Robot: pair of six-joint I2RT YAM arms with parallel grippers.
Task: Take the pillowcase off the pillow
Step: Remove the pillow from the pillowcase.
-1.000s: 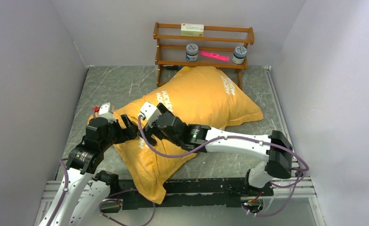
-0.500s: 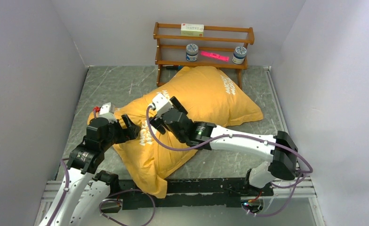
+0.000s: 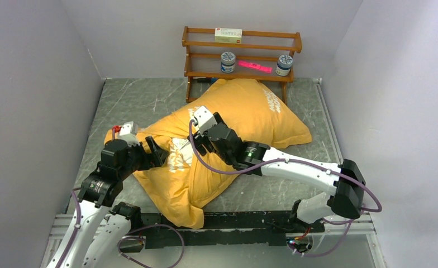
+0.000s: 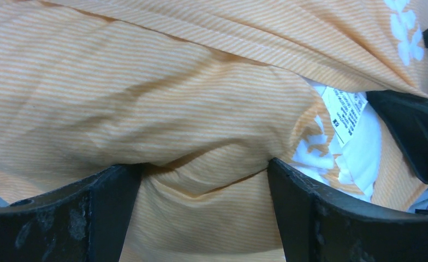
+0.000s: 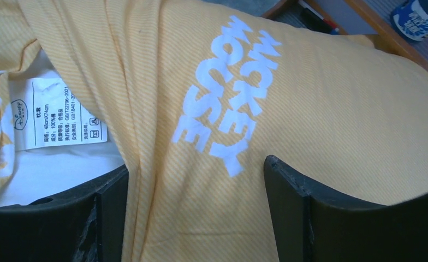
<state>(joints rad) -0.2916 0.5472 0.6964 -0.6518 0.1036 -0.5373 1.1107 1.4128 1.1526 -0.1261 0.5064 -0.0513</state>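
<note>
So the pillowcase (image 3: pixel 244 111) is lying diagonally across the grey table (image 3: pixel 133 100). Its far end is tucked up against the foot of the little wooden rack (image 3: pixel 242 53) at the back, and its near corner flops over the black rail by the arm bases. It's orange-yellow, lettering side up, and you can read the white "MICKEY MOUSE" print in the right wrist view. The pillow (image 5: pixel 64 164) is pretty much all inside still. Only a patch of plain white peeks out at a gap in the cover about halfway along, with a sewn-in care label (image 5: pixel 64 114) lying on it. Both arms are down at that spot. The left gripper (image 3: pixel 156 153) has come in from the left edge with its jaws spread wide. A fat fold of striped orange cloth bulges between them and touches both fingers, but it doesn't look clamped to me. The right gripper (image 5: pixel 195 169) sits on top just beside the gap, jaws also well apart. Its fingers straddle the cloth with the lettering, and one finger sits right next to the white patch, so nothing is pinched as far as I can see. On the rack there are two small jars (image 3: pixel 228 61), a pink thing (image 3: pixel 255 66) between them and a flat box (image 3: pixel 228 35) on the top shelf.
</note>
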